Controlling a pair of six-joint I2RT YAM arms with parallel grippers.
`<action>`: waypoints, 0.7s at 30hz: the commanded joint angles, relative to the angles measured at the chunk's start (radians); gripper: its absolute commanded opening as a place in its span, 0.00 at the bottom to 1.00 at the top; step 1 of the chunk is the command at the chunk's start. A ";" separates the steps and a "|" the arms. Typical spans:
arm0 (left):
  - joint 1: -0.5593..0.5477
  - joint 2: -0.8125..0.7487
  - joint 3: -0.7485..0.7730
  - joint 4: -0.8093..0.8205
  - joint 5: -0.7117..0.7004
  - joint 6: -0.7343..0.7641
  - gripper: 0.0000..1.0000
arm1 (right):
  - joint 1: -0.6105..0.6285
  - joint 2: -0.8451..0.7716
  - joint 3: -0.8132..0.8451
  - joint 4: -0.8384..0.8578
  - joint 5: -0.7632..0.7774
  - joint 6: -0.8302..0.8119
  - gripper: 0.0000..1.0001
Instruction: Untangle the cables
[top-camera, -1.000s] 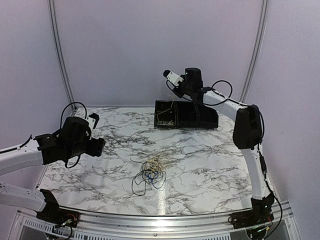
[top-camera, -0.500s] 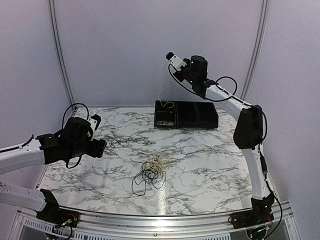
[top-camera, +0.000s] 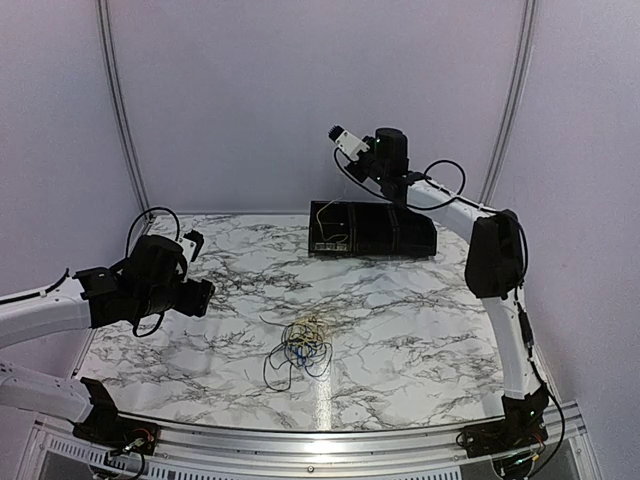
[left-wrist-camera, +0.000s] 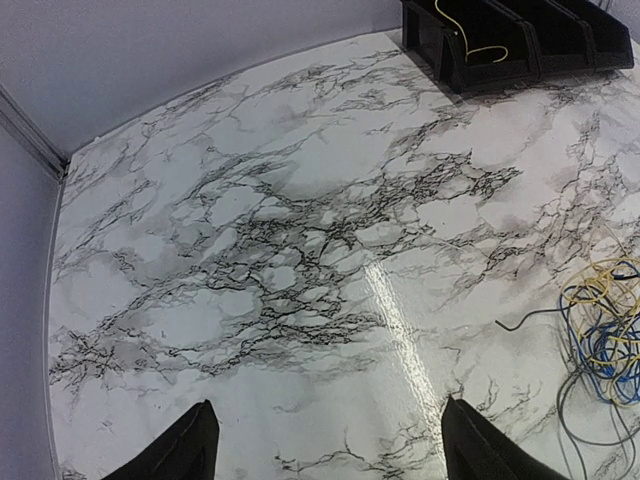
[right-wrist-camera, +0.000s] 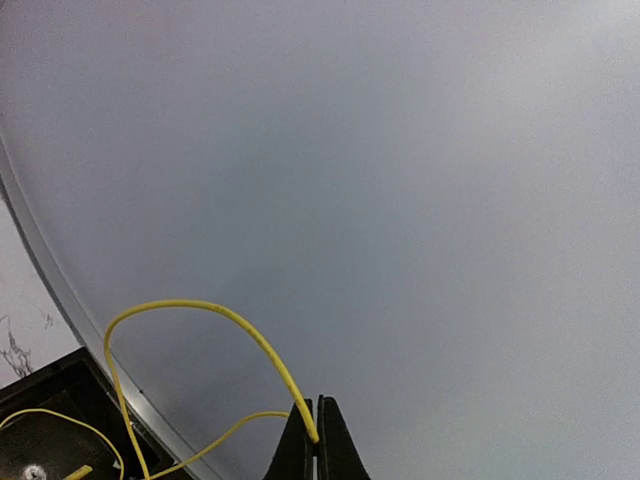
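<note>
right claw (right-wrist-camera: 316, 440): clamps thin yellow wire (right-wrist-camera: 180, 303), dipped back over black bin (top-camera: 400, 238)
left claw (left-wrist-camera: 330, 455): wide open
pending: mixed wire tangle (top-camera: 303, 343)

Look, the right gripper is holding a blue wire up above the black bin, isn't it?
Not quite: the wire is yellow, not blue. The right wrist view shows the right gripper shut on a yellow wire, held up above the black bin.
</note>
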 joint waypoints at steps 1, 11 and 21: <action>0.004 0.006 0.010 0.009 0.013 -0.002 0.80 | -0.009 0.029 -0.043 -0.082 -0.026 0.053 0.00; 0.004 0.018 0.009 0.009 0.035 -0.004 0.80 | -0.007 0.057 -0.068 -0.177 -0.139 0.124 0.00; 0.004 0.027 0.006 0.009 0.043 -0.005 0.80 | 0.007 0.114 -0.079 -0.214 -0.173 0.157 0.00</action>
